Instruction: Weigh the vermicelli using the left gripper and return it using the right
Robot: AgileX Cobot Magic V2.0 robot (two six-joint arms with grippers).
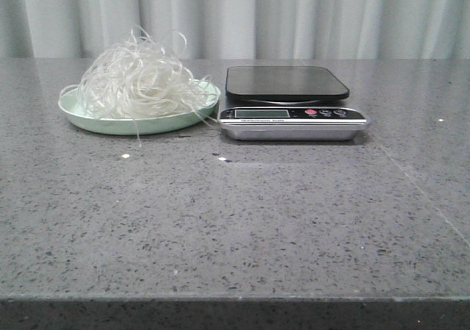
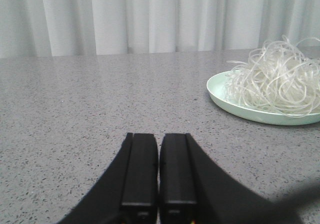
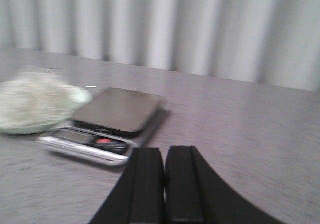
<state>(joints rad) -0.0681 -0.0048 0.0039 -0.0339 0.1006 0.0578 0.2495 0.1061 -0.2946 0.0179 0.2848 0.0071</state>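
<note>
The vermicelli [image 1: 138, 80], a fluffy tangle of whitish strands, lies on a mint-green plate [image 1: 95, 119] at the back left. A kitchen scale [image 1: 288, 84] with a dark platform and silver front stands just right of the plate. Neither gripper shows in the front view. In the left wrist view my left gripper [image 2: 159, 136] is shut and empty, low over the table, with the vermicelli [image 2: 277, 79] and plate [image 2: 218, 92] ahead to one side. In the blurred right wrist view my right gripper [image 3: 165, 149] is shut and empty, near the scale [image 3: 117, 112].
The grey speckled table [image 1: 235, 220] runs to its front edge near the bottom of the front view. A pale curtain [image 1: 294, 14] hangs behind the table. A faint seam line crosses the table at the right.
</note>
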